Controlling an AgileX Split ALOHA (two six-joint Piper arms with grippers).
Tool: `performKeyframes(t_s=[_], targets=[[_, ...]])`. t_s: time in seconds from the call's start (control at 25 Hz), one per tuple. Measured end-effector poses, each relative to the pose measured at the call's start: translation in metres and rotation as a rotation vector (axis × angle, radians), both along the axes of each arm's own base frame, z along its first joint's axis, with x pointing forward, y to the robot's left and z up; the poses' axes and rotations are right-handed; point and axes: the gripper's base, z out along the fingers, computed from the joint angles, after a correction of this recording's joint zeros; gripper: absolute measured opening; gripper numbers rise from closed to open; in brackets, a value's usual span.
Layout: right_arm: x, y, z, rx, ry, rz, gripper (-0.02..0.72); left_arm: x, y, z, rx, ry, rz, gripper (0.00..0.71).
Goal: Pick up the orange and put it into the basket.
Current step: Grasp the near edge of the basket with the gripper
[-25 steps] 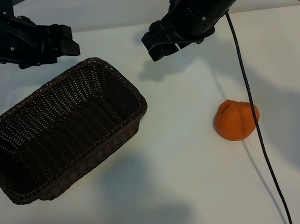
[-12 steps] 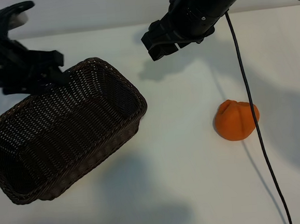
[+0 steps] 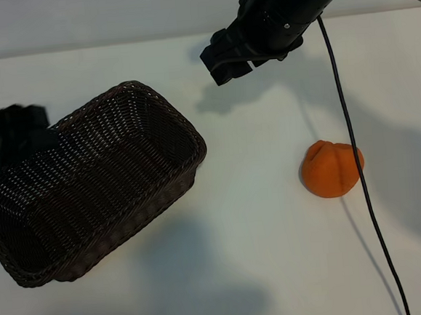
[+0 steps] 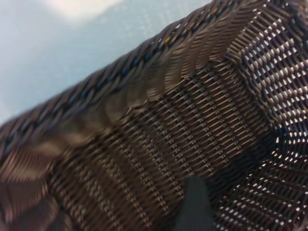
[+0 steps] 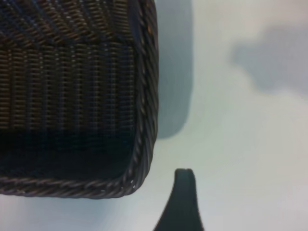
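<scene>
Orange point(image 3: 332, 167) sat alone on the white desk point(image 3: 262, 255), well apart from both of my tools and untouched. My right tool point(image 3: 226, 58) hung above the desk's far side with its fingers spread and nothing between them; the fruit lay nearer the camera than that tool and off toward the arm's own side. A black cable point(image 3: 355, 161) trailed down from the right arm and crossed the orange's edge. Basket point(image 3: 89, 185) lay on the desk on the other side of my right tool, dark wicker, nothing in it. In the right wrist view one rounded basket corner point(image 5: 137, 178) showed just beside a fingertip point(image 5: 184, 192). My left tool point(image 3: 8, 140) hovered at the basket's far rim, blurred, fingers spread and empty. In the left wrist view the braided rim point(image 4: 120, 82) and inner weave filled the frame, with one dark fingertip point(image 4: 195, 204) in front of the wicker.
</scene>
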Motion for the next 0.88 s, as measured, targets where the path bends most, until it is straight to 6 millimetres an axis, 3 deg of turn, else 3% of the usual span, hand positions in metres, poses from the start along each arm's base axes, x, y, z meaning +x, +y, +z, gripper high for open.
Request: performKeyframes(t_s=[0.48,0.72,0.88], targets=[[0.0,0.0,0.0,-0.007,0.003,0.002,0.595,-0.067,0.039,0.019,0.255,0.046,0.318,0.563],[0.0,0.0,0.0,-0.008,0.002,0.005,0.595,-0.076,0.04,0.019,0.258,0.073,0.338,0.563],[0.0,0.0,0.0,-0.008,0.002,0.005,0.595,-0.078,0.04,-0.003,0.247,0.092,0.348,0.562]])
